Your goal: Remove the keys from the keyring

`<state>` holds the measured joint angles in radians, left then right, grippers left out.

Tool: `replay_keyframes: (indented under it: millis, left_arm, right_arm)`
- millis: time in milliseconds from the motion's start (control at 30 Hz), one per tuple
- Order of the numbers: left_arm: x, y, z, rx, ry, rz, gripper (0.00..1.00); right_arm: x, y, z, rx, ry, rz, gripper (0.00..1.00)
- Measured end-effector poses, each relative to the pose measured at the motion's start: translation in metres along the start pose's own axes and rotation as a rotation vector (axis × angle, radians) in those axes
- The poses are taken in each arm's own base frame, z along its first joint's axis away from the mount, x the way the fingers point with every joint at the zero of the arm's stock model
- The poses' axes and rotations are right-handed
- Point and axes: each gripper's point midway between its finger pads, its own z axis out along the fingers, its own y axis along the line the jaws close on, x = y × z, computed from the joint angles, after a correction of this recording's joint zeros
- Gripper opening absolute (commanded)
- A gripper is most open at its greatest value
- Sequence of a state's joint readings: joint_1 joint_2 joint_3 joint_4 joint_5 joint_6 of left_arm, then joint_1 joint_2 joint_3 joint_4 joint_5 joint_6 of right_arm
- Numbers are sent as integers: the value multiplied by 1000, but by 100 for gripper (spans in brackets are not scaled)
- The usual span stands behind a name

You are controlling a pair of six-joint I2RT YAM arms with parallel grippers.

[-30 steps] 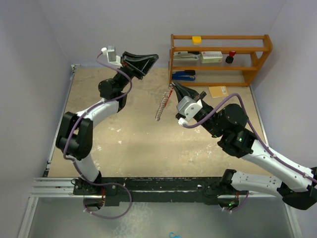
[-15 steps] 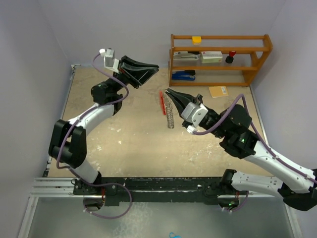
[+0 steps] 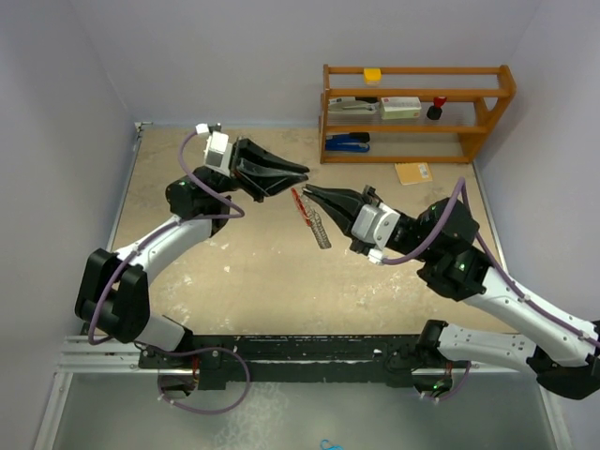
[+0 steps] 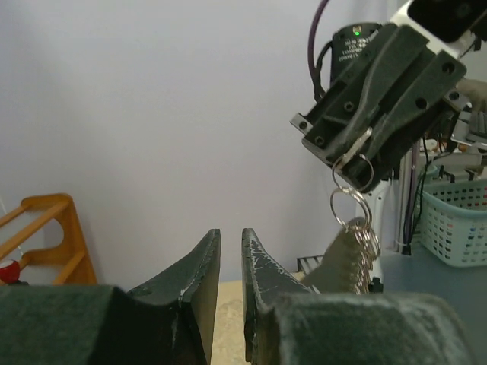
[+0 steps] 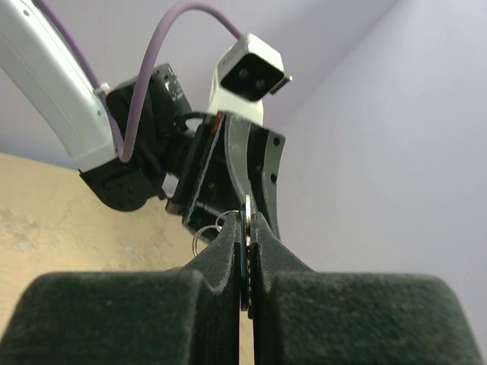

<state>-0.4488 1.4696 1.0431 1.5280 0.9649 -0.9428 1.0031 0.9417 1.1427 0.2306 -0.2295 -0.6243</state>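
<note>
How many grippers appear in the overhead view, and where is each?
2. The left gripper is above the table, slightly open and empty; the right gripper faces it, pinching the dangling keyring. None seems hidden.

Soft even light, faint shadows; wrist views blur the near fingers [image 4: 199,293]

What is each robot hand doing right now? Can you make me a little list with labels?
right gripper: shut on the keyring, holding it up over the table
keyring: red strip and silvery chain, dangling below the fingers
left gripper: slightly open, empty, tip near the keyring, not touching it
keys: too small to pick out
background: wooden shelf at the table's far edge
</note>
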Motion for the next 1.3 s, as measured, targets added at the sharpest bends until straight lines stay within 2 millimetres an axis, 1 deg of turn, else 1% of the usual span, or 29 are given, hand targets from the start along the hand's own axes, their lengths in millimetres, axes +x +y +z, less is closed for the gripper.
replay_keyframes:
  millis: [67,167,267,467,700,967,1067,1300]
  left_arm:
    - [10,-7,2,25,20,5,14]
    - [19,-14,4,55,36,22,13]
    - [23,-21,7,79,42,42,12]
    - [24,-29,9,95,36,95,10]
    - [4,-39,11,102,2,177,10]
    - [-13,-45,19,121,-24,204,10]
    - [-20,-49,23,137,-35,201,11]
    - [-37,-60,34,176,-60,182,19]
  right_arm:
    - [-5,1,-1,-9,-17,12,0]
    - [-12,1,-4,-13,-39,23,0]
    - [-19,0,-7,-16,-63,29,0]
    - [-21,0,-7,-14,-70,39,0]
    - [-23,0,-8,-16,-77,41,0]
    - [-36,-3,-16,-18,-114,35,0]
    - [-41,-3,-19,-23,-130,32,0]
    - [-47,-3,-23,-26,-142,29,0]
